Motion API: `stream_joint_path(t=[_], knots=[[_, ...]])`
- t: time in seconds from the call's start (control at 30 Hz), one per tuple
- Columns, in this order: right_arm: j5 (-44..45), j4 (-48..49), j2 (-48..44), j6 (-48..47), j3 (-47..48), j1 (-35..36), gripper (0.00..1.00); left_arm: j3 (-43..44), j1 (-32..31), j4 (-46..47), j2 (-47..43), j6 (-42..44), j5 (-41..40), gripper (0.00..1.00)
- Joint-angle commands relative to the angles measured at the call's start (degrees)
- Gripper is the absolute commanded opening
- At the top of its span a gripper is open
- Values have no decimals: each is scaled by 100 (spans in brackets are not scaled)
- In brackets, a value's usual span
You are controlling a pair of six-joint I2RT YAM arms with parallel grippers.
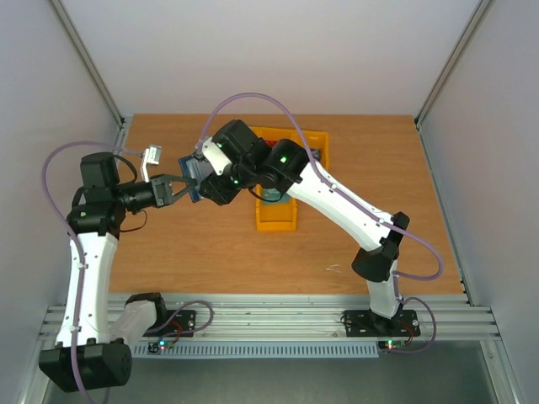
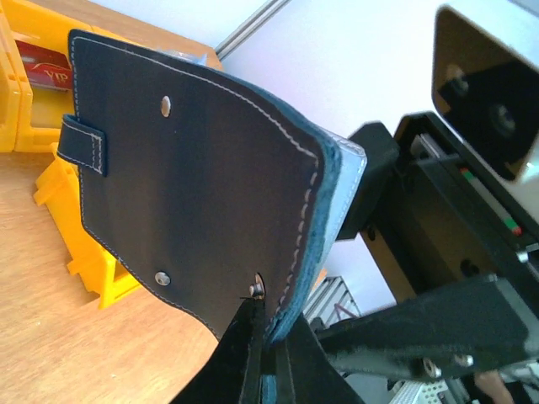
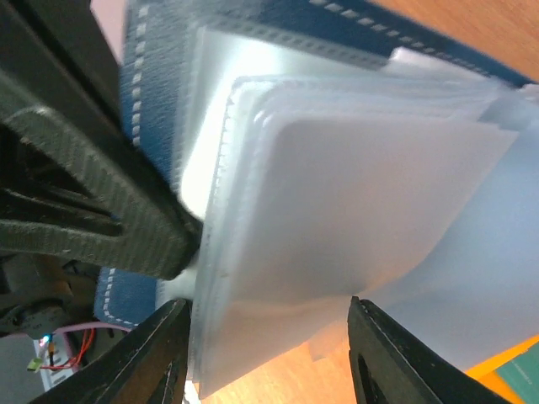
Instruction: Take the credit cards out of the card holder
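Left gripper (image 2: 261, 326): pressed together on the lower edge of the card holder (image 2: 202, 177), close to a rivet in the cover. Holder is held on edge, dark stitched outer cover facing the left wrist camera. Closing tab (image 2: 82, 143) hangs over the far edge.

Right gripper (image 3: 268, 310): fingers spread, one either side of the clear sleeves (image 3: 354, 202) that fan out from the holder's inside. Cannot tell whether either finger touches the plastic. A pale rounded rectangle shows through the top sleeve; cannot tell if it is a card.

Top view: the two grippers meet over the left half of the table (image 1: 194, 252), the holder between them, just left of the yellow bin (image 1: 278, 217). Right arm reaches across the bin.

Left wrist view: a reddish card (image 2: 40, 69) with "VIP" lettering lies in a yellow bin compartment behind the holder, out of the holder and well apart from both grippers.

Right wrist view: a teal corner shows at the lower right beside a yellow edge; too little visible to name it.
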Motion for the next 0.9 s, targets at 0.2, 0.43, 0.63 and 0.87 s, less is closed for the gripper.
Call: stream_joint_path(t=[0.2, 0.43, 0.63, 0.87], knots=[[-5, 459, -393, 341, -329, -254, 50, 426, -8, -1007, -89, 1391, 132, 0], [-513, 629, -424, 466, -476, -282, 30, 496, -6, -1022, -98, 1465, 187, 0], [-1015, 858, -744, 655, -828, -488, 1, 551, -11, -1074, -95, 1489, 216, 0], [-1558, 1144, -1238, 773, -1276, -626, 1, 424, -7, -909, -79, 1281, -2, 37]])
